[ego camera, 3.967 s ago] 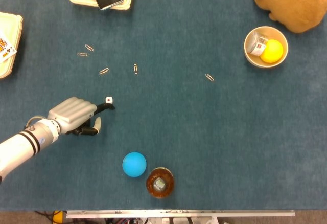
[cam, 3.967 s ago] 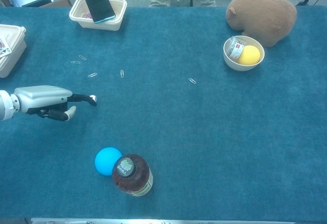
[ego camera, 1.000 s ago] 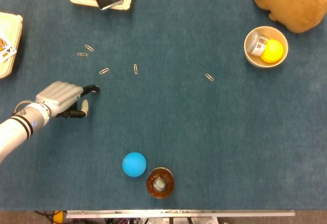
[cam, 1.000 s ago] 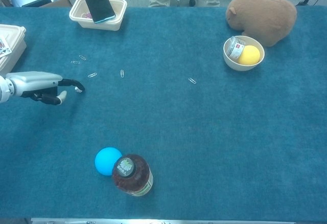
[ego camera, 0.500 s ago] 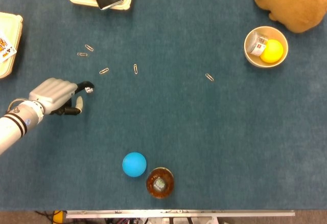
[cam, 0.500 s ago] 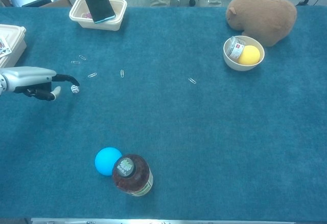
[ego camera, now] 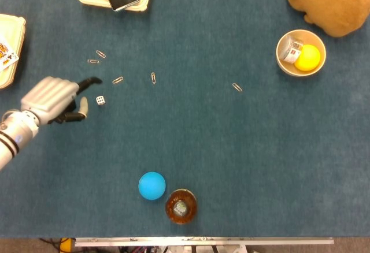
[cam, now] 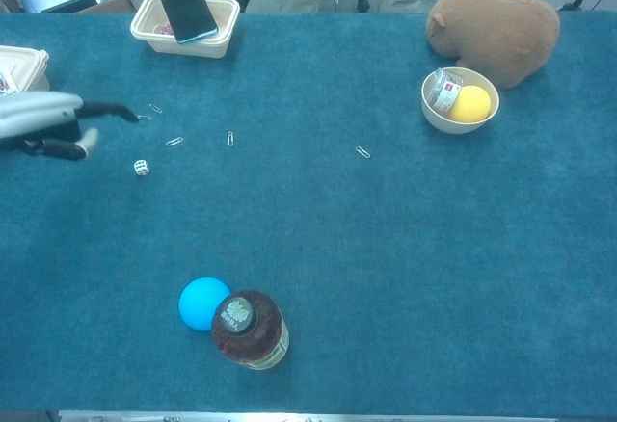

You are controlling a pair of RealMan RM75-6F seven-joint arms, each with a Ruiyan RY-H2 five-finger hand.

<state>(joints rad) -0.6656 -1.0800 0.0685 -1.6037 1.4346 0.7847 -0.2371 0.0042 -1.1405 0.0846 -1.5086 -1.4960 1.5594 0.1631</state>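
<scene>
Left hand (ego camera: 52, 99) hovers with nothing in it, fingers apart and one stretched forward, and the little white die (ego camera: 100, 100) sits on the blue cloth just off its fingertips, on the side towards the table's middle, not touching

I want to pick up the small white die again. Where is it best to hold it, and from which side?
Probably pinch the die on two opposite side faces, coming straight down from above. It is a tiny cube lying flat on the carpet, apart from the paper clips, so only its sides offer grip. The left hand is nearest.
</scene>
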